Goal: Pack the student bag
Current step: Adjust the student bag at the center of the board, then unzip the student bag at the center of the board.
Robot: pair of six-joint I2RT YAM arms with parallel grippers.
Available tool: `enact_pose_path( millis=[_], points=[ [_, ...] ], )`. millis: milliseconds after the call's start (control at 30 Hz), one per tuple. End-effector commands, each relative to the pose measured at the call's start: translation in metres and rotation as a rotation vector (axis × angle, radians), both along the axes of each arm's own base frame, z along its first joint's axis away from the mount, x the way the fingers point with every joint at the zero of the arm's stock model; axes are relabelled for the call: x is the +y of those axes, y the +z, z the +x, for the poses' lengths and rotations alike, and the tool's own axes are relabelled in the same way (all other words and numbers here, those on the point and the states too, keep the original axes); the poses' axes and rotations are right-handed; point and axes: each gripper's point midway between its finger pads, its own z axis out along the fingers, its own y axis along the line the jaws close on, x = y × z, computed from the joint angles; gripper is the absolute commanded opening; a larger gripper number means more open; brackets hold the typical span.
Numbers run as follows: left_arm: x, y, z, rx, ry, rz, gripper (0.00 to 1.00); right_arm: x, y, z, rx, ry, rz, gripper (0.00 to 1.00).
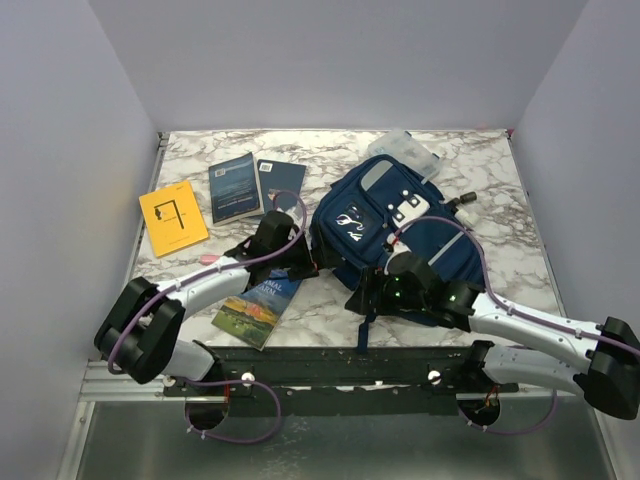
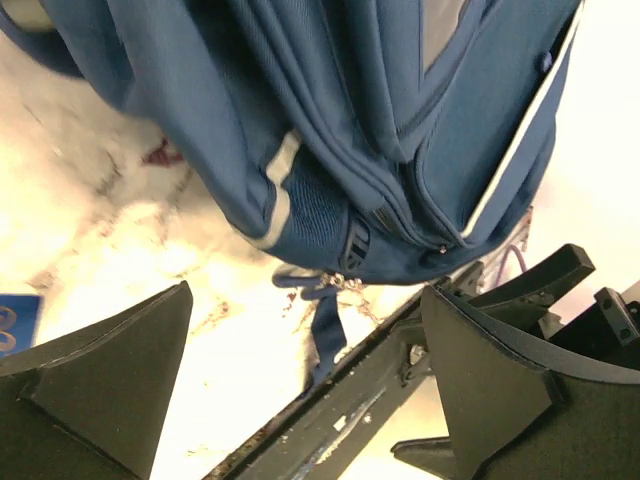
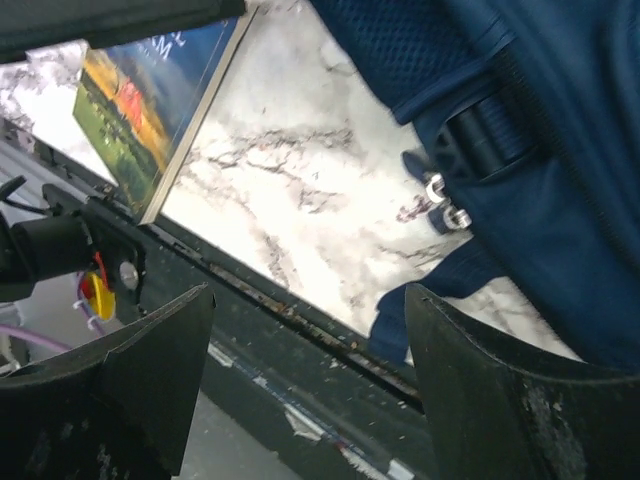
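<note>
Count: one student bag (image 1: 400, 225), four books, one clear plastic box (image 1: 408, 150).

The bag lies right of centre on the bench (image 1: 500, 210). The box touches its far side.

- Far-left corner: one yellow book (image 1: 172, 217), two dark blue books (image 1: 234, 187).
- Near edge: one landscape-cover book (image 1: 257, 307).

Left gripper (image 2: 305, 300): jaws wide apart, holding nothing, beside the bag. Right gripper (image 3: 310, 295): the same.

Bench top: white marble, grey-veined. Walls (image 1: 340, 60): plain, pale.
</note>
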Motion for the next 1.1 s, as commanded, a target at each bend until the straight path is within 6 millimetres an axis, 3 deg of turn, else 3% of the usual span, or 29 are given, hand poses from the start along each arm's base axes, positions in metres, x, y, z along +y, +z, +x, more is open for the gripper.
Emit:
enact_pose_path(
  millis=[0, 200, 367, 500, 733, 1067],
  points=[
    [-0.019, 0.013, -0.024, 0.064, 0.028, -0.139, 0.98, 0.006, 0.003, -0.006, 0.036, -0.084, 0.047, 0.78],
    [-0.032, -0.012, -0.029, 0.214, 0.162, -0.134, 0.91, -0.024, -0.019, 0.003, 0.044, -0.282, -0.013, 0.67],
    [-0.040, -0.031, -0.022, 0.257, 0.216, -0.125, 0.85, -0.028, -0.022, 0.007, 0.023, -0.342, -0.008, 0.57],
    [-0.043, -0.043, -0.013, 0.238, 0.229, -0.113, 0.72, -0.029, -0.032, 0.008, 0.016, -0.350, -0.033, 0.53],
    [-0.049, -0.049, -0.003, 0.192, 0.209, -0.116, 0.58, -0.027, -0.050, 0.007, -0.007, -0.327, -0.097, 0.47],
    [-0.062, -0.028, 0.001, 0.176, 0.146, -0.206, 0.16, -0.023, -0.051, 0.015, -0.086, -0.358, -0.160, 0.46]
  ],
)
